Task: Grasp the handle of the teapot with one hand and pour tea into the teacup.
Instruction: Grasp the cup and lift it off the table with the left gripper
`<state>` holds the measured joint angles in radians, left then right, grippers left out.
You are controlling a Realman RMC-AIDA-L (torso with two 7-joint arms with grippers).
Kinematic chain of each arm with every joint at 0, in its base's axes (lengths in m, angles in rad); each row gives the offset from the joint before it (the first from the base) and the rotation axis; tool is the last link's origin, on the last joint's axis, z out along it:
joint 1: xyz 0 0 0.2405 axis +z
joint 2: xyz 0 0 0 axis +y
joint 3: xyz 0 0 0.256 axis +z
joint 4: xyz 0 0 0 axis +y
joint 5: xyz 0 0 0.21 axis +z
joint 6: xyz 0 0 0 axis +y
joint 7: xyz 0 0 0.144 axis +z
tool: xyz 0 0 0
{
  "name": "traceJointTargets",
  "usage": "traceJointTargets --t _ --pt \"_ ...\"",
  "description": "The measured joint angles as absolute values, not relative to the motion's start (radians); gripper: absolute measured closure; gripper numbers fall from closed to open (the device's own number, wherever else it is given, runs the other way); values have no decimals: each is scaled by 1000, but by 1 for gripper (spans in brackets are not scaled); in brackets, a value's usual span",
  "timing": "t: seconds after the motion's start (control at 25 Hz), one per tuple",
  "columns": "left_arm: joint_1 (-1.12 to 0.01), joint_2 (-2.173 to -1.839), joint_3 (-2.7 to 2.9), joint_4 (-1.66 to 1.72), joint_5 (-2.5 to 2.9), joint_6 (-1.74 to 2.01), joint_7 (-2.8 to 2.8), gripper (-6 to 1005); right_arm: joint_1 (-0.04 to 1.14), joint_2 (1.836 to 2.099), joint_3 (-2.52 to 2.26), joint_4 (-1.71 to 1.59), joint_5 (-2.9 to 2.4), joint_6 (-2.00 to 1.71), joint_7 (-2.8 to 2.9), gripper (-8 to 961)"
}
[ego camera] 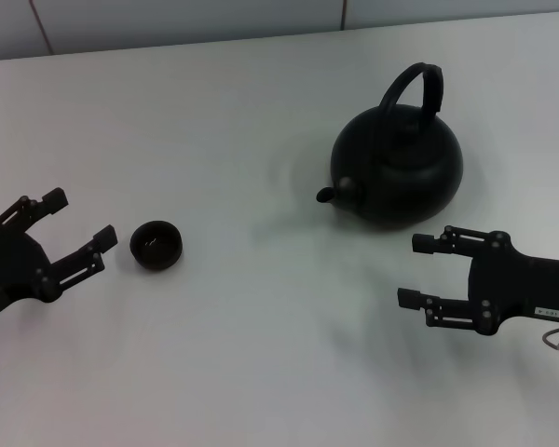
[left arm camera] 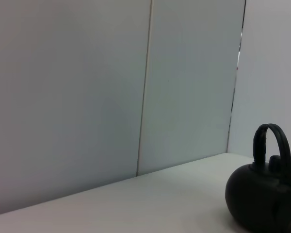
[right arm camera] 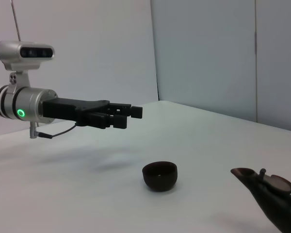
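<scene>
The matte-black teapot [ego camera: 398, 177] stands at the back right of the white table, its short spout pointing left. Its arched handle [ego camera: 415, 82] rises over the lid. The tiny black teacup [ego camera: 156, 246] sits to the left of the middle. My left gripper [ego camera: 79, 217] is open and empty, just left of the teacup. My right gripper [ego camera: 413, 271] is open and empty, in front of the teapot and apart from it. The left wrist view shows the teapot [left arm camera: 259, 199] and handle [left arm camera: 275, 141]. The right wrist view shows the teacup [right arm camera: 160, 175], the left gripper [right arm camera: 130, 115] and the teapot's spout [right arm camera: 264, 187].
The white table [ego camera: 261, 354] ends at a grey panelled wall [ego camera: 168, 19] at the back. Bare table surface lies between the teacup and the teapot.
</scene>
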<state>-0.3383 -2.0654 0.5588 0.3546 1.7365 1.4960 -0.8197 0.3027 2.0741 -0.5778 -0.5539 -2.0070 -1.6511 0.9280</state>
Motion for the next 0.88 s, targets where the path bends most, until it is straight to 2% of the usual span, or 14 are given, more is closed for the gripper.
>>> traceJointTargets --t 0.88 --pt "-358 -2068 744 360 1759 1333 -745 170 302 2074 -574 -558 -2003 -1655 928 213"
